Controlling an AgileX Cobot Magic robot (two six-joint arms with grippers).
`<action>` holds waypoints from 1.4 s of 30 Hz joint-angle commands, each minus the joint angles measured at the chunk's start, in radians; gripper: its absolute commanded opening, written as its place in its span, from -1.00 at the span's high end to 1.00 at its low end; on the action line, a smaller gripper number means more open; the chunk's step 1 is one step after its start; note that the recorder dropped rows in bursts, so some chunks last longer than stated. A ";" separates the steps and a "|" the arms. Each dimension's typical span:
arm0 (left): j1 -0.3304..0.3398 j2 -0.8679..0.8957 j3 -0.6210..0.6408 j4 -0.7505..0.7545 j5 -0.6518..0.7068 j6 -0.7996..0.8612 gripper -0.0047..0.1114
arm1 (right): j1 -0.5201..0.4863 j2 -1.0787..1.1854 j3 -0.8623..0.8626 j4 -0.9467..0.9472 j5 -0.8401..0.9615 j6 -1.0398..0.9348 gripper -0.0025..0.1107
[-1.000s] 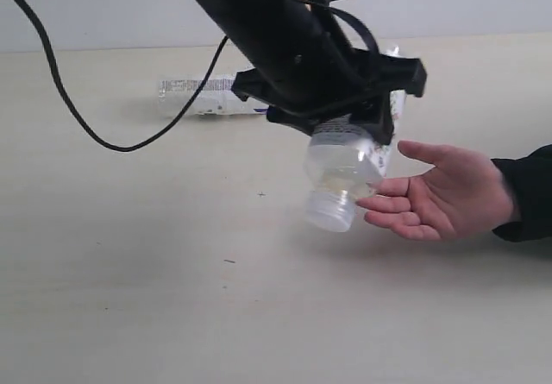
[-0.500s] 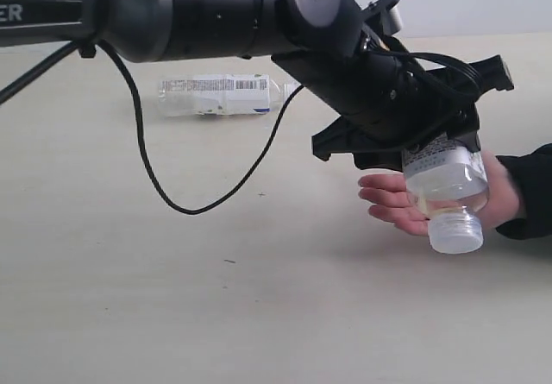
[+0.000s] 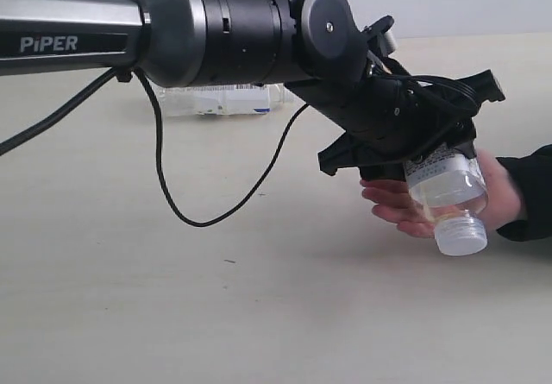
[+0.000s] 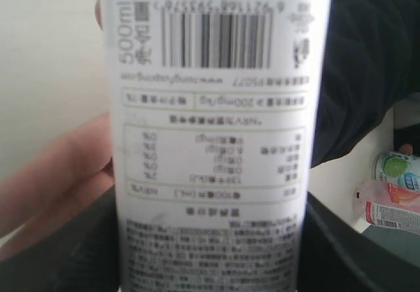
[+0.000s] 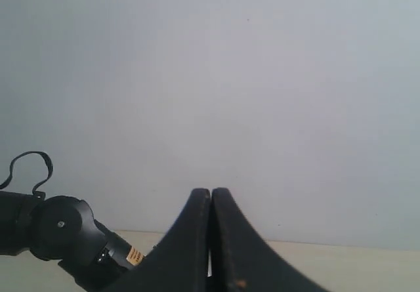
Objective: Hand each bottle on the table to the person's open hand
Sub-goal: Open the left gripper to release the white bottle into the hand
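The left gripper (image 3: 434,154), fingers clamping 1 white-labelled bottle (image 3: 445,187), is bringing it from beside to over the person's open hand (image 3: 398,207), readying release.

A plain pale grey-white wall (image 3: 483,0) stands at twelve o'clock behind the wide pale beige wood-grain table (image 3: 129,315); soft, even light casts faint shadows.

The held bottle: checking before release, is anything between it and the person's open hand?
Nothing visible. The bottle, cap down in the robot's left hand, hangs right at the person's open hand, overlapping the palm in the exterior view; whether they touch cannot be told.
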 commanded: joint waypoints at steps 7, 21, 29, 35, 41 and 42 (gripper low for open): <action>-0.004 0.025 -0.006 -0.009 0.002 0.009 -0.03 | -0.007 -0.003 0.001 0.002 -0.006 -0.001 0.96; -0.004 0.040 -0.006 -0.009 -0.002 0.075 -0.81 | -0.007 -0.003 0.001 0.002 -0.006 -0.001 0.96; 0.012 0.000 -0.006 0.004 0.025 0.106 -0.80 | -0.007 -0.003 0.001 0.002 -0.006 -0.001 0.96; 0.038 -0.055 -0.006 0.017 0.125 0.187 -0.80 | -0.007 -0.003 0.001 0.002 -0.006 -0.001 0.96; 0.070 -0.107 -0.006 0.029 0.196 0.254 -0.80 | -0.007 -0.003 0.001 0.002 -0.006 -0.001 0.96; 0.074 -0.120 -0.006 0.029 0.206 0.268 -0.80 | -0.007 -0.003 0.001 0.002 -0.006 -0.001 0.96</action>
